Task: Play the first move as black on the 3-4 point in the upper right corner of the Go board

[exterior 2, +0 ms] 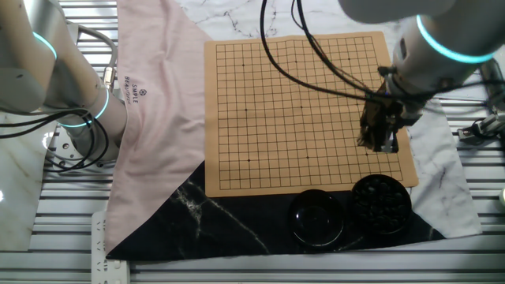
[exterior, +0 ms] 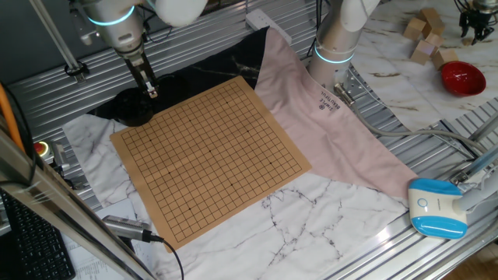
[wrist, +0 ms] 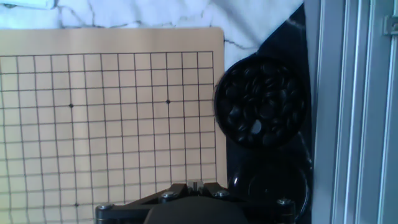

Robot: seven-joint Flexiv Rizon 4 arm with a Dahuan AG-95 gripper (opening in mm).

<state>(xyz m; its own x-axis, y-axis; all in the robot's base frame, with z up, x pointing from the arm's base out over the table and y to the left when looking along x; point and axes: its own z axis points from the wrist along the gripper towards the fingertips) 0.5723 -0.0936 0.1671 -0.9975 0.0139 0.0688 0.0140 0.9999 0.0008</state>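
The tan Go board (exterior: 210,152) lies on cloth and also shows in the other fixed view (exterior 2: 300,110) and the hand view (wrist: 106,118). No stones lie on its grid. A black bowl of black stones (exterior 2: 381,203) stands just off the board's corner and fills the right of the hand view (wrist: 261,102). Beside it is a second, empty-looking black bowl or lid (exterior 2: 317,214). My gripper (exterior 2: 379,140) hovers above the board's edge near the bowls (exterior: 150,89). Its fingers (wrist: 195,185) sit pressed together, and no stone shows between them.
A pink cloth (exterior: 327,117) lies under and beside the board, with marbled white and black cloths around it. A second arm's base (exterior: 338,47) stands behind the board. A red bowl (exterior: 461,78), wooden blocks (exterior: 424,35) and a blue-white device (exterior: 436,206) lie to the right.
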